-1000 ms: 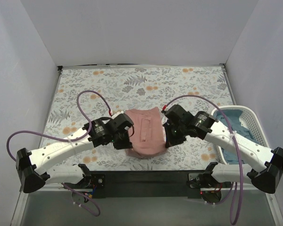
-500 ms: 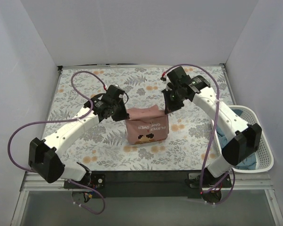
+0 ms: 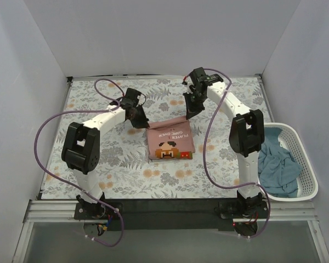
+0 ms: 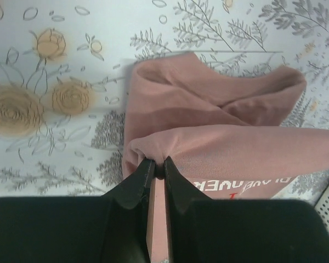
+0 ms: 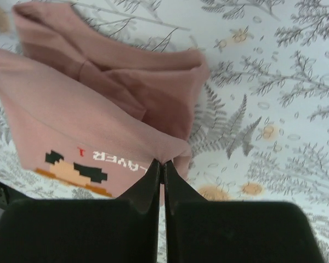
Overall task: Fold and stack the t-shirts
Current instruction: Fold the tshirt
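The dusty-pink t-shirt (image 3: 170, 141) lies partly folded on the floral cloth, its cartoon print and white lettering facing up. My left gripper (image 3: 140, 121) is shut on the shirt's far left corner (image 4: 153, 156). My right gripper (image 3: 189, 114) is shut on its far right corner (image 5: 170, 153). Both hold the far edge lifted above the cloth, with a folded layer of pink cloth (image 4: 208, 104) lying beneath. The teal-blue t-shirt (image 3: 277, 164) lies crumpled in the white basket at the right.
The white slotted basket (image 3: 308, 159) stands at the right edge of the table. The floral cloth (image 3: 98, 164) covers the table. White walls enclose the back and both sides. Purple cables loop off both arms.
Both grippers have carried the pink shirt's edge away from the arm bases toward the back, folding it over so the print shows. Both arms now reach far out.
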`<move>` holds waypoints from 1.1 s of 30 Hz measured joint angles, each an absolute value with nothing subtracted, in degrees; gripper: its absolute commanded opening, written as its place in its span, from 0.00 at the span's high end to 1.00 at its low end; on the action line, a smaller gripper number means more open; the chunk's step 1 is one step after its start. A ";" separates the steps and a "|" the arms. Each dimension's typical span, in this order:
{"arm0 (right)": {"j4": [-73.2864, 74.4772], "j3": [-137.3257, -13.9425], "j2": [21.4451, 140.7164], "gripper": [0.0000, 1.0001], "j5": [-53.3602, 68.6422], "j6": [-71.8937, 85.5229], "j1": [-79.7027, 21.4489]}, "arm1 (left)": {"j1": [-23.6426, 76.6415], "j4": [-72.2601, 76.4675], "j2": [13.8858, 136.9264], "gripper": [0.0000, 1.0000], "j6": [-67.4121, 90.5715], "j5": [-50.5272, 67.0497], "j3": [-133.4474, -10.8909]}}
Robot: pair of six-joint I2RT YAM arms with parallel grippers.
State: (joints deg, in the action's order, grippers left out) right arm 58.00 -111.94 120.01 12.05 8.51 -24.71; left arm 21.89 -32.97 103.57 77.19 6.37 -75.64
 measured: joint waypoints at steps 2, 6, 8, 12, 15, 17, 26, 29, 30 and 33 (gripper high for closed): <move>56.60 -113.12 123.61 0.99 12.62 8.32 -23.66 | 21.52 -31.83 106.52 0.88 76.69 6.61 -76.86; 54.08 -112.71 127.90 0.92 12.97 8.14 -22.26 | 21.34 -29.15 110.85 0.64 75.57 6.44 -78.81; 52.47 -110.93 127.94 0.81 12.84 8.40 -22.00 | 21.08 -27.90 112.05 0.48 74.94 6.46 -78.91; 48.16 -104.14 124.09 0.70 10.39 9.17 -21.76 | 20.84 -24.95 110.34 0.32 74.48 6.11 -77.36; 44.69 -97.10 117.03 0.68 7.07 10.28 -21.74 | 20.99 -21.47 103.28 0.31 74.37 4.95 -71.75; 40.42 -91.02 110.10 0.66 6.92 10.83 -21.47 | 21.56 -19.05 96.23 0.37 74.30 4.29 -66.83; 7.92 -69.63 98.45 0.64 33.23 14.72 -19.90 | 25.23 2.26 87.29 0.67 74.98 10.63 -52.01; -1.17 -67.18 105.19 0.64 40.07 17.63 -19.94 | 25.15 6.68 95.15 0.69 75.72 12.38 -52.16; -2.76 -66.98 107.35 0.64 41.67 18.24 -19.99 | 24.95 7.09 97.62 0.69 75.90 12.75 -52.47; -7.42 -67.20 113.03 0.63 44.86 19.97 -19.79 | 24.21 8.01 103.79 0.69 76.16 13.69 -55.24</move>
